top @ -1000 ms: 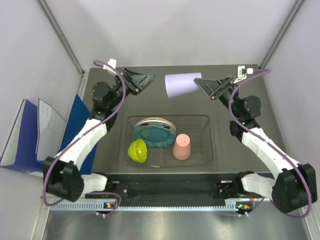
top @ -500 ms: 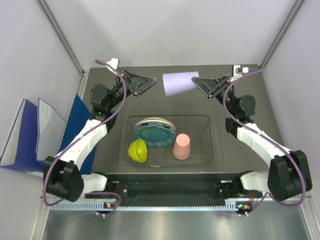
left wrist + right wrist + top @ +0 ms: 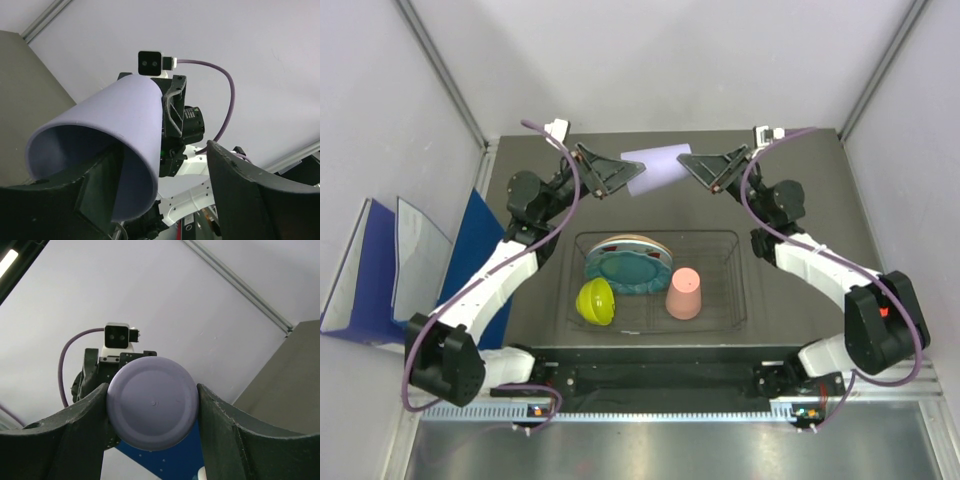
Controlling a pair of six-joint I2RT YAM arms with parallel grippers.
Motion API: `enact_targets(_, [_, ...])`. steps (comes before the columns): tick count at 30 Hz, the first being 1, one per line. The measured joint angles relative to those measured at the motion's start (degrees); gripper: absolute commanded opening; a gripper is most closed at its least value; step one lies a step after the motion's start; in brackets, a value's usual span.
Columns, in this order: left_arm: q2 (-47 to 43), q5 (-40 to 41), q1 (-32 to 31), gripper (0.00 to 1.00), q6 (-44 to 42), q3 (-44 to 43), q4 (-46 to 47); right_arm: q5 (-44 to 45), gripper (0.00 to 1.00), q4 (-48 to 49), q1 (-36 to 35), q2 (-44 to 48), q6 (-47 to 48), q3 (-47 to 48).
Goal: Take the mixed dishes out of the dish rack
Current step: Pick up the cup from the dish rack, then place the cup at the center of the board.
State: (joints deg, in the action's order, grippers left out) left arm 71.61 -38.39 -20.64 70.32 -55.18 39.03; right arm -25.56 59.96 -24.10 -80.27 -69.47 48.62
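The lavender cup [image 3: 655, 168] hangs on its side in the air above the back of the table, between both grippers. My right gripper [image 3: 697, 166] is shut on its base [image 3: 152, 402], one finger on each side. My left gripper [image 3: 616, 176] is open at the cup's mouth [image 3: 115, 120]. One finger sits inside the rim; the other finger [image 3: 250, 195] stands apart outside. The dish rack [image 3: 735, 280] holds the teal scalloped plate [image 3: 628, 270] upright with the peach plate [image 3: 632, 240] behind it. It also holds the yellow-green bowl [image 3: 596, 300] and the upturned salmon-pink cup [image 3: 684, 293].
Blue binders [image 3: 380, 270] lean at the left, off the dark table [image 3: 800, 200]. Grey walls close in the back and both sides. The arm bases and a black rail [image 3: 660, 380] run along the near edge.
My right gripper has carried the lavender cup leftward. My left gripper has moved right to meet it, and one finger now sits in the cup's mouth.
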Motion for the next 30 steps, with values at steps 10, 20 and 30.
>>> enact_targets(10, [-1.42, -0.2, -0.26, 0.0, -2.23, -0.02, -3.45, -0.39, 0.51, 0.17, -1.18, -0.35, 0.11, 0.63])
enact_targets(20, [-0.04, 9.81, -0.22, 0.0, -15.56, -14.4, -27.91, 6.88, 1.0, -23.45, -1.4, 6.1, 12.92, 2.93])
enact_targets(30, [31.34, 54.88, 2.43, 0.0, -31.36, -65.2, -69.85, 38.49, 1.0, -59.54, -8.41, 12.55, 33.86, 13.44])
